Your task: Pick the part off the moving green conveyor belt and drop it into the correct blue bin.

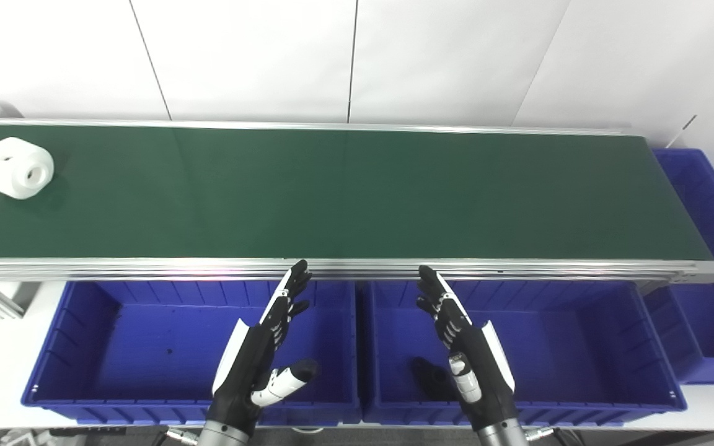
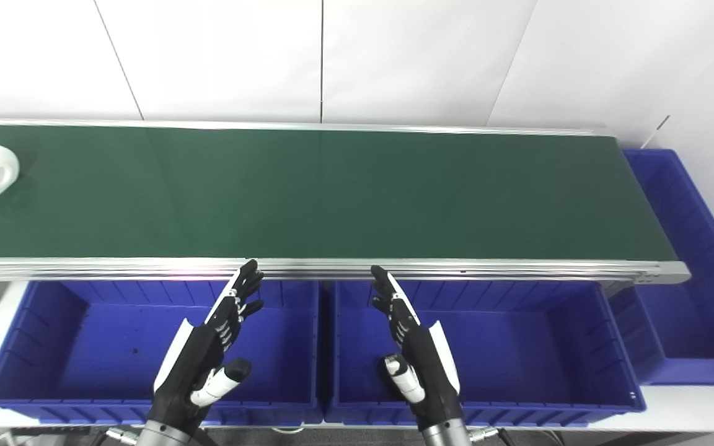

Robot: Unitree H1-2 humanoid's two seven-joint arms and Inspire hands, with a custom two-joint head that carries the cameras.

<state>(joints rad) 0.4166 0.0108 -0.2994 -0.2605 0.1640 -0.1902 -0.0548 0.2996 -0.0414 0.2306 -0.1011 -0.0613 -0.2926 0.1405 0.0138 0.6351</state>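
Observation:
A white rounded part [image 1: 16, 168] with a hole in its face lies on the green conveyor belt [image 1: 344, 192] at the far left. My left hand [image 1: 262, 350] hovers open over the left blue bin [image 1: 84, 347], fingers stretched toward the belt's near rail. My right hand [image 1: 465, 347] hovers open over the middle blue bin [image 1: 580, 347], also pointing at the rail. Both hands hold nothing and are far from the part.
A third blue bin [image 1: 704, 204] stands past the belt's right end. An aluminium rail [image 1: 357, 268] runs along the belt's near edge above the bins. White wall panels rise behind the belt.

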